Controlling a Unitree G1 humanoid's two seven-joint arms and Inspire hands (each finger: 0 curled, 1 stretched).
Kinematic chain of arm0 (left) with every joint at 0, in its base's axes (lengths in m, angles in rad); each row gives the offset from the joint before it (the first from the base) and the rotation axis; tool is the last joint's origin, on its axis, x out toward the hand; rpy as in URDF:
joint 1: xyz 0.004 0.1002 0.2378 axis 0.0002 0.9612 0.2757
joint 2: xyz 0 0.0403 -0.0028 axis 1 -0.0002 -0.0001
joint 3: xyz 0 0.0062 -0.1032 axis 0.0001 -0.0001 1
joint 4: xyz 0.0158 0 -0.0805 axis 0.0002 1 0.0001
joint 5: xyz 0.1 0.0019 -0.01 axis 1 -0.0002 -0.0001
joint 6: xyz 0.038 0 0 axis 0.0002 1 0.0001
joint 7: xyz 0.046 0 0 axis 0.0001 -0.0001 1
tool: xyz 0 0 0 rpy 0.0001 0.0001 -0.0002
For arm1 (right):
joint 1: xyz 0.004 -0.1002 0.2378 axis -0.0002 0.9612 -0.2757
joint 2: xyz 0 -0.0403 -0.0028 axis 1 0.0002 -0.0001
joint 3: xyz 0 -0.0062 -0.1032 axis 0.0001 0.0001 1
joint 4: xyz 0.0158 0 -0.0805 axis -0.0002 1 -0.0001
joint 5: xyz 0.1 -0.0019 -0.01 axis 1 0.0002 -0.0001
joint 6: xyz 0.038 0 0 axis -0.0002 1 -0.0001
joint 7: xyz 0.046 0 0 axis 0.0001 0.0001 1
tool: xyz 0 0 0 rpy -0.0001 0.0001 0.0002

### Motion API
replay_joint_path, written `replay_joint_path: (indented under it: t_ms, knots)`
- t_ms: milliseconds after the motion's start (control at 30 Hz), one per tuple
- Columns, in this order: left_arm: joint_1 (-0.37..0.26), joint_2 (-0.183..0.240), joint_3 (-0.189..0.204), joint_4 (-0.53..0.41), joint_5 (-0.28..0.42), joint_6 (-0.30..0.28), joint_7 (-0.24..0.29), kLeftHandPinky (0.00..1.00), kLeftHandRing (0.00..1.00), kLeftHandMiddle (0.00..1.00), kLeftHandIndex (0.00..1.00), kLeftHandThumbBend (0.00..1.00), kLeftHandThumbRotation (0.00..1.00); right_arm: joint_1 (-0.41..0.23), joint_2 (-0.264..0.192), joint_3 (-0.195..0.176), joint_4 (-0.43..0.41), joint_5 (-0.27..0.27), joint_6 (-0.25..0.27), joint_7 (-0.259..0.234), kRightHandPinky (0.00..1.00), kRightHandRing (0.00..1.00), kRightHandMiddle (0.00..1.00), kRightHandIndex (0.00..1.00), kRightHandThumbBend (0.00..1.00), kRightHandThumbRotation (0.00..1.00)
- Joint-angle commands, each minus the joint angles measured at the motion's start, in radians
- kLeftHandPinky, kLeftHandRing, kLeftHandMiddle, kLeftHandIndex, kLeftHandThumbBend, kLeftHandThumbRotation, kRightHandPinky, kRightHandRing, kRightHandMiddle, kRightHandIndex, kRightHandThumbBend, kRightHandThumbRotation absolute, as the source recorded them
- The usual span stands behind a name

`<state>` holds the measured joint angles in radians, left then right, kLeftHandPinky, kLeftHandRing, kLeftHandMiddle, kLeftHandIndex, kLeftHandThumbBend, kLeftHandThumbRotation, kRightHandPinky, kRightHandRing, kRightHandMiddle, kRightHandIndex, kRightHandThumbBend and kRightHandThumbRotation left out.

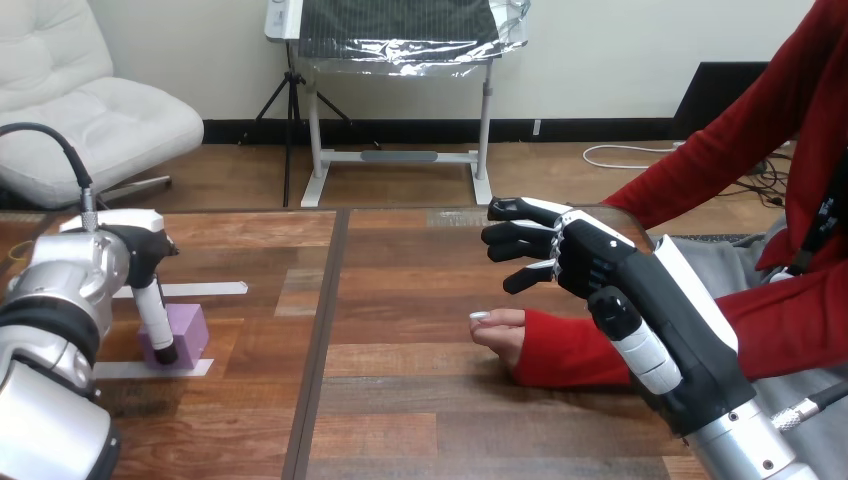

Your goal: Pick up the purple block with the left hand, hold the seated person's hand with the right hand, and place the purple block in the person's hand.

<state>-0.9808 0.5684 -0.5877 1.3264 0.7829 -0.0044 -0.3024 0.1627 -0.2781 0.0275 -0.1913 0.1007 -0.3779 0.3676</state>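
A purple block (190, 328) rests on the table at the left, on a strip of white tape. My left hand (128, 256) hangs right over it and touches its near left side; part of the block is hidden behind the hand. The person's hand (499, 333), in a red sleeve, lies on the table right of centre. My right hand (592, 262) hovers open just above and to the right of it, its fingers loosely bent and pointing left. The two are apart, and nothing is in my right hand.
Two strips of white tape (201, 289) mark the spot around the block. A dark seam (318, 345) runs down the wooden table (400, 420) between the block and the person's hand. The person's red-sleeved arm (780, 320) reaches in from the right edge.
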Motion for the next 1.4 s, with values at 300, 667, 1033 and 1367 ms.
replay_joint_path:
  t_ms: [300, 667, 1033, 1367]
  knots:
    - [-0.005, -0.027, -0.005, -0.001, 0.001, -0.008, 0.054, 1.0, 0.94, 0.94, 0.92, 0.9, 0.02, -0.031, 0.004, -0.019, -0.037, 0.005, -0.016, -0.013, 0.63, 0.75, 0.77, 0.8, 1.0, 1.0]
    - [0.005, -0.038, 0.015, 0.0, -0.019, -0.005, 0.072, 0.97, 0.93, 0.93, 0.91, 0.89, 0.0, -0.028, 0.003, -0.018, -0.046, 0.006, -0.012, -0.012, 0.63, 0.75, 0.77, 0.8, 1.0, 1.0]
    - [0.009, -0.043, 0.016, -0.001, -0.031, -0.003, 0.072, 0.95, 0.92, 0.92, 0.89, 0.83, 0.0, -0.029, 0.004, -0.016, -0.044, 0.008, -0.014, -0.01, 0.62, 0.74, 0.76, 0.8, 1.0, 1.0]
    - [0.017, -0.045, 0.015, 0.001, -0.035, -0.015, 0.074, 0.92, 0.92, 0.92, 0.88, 0.76, 0.0, -0.03, 0.006, -0.015, -0.044, 0.011, -0.017, -0.009, 0.61, 0.74, 0.76, 0.79, 1.0, 1.0]
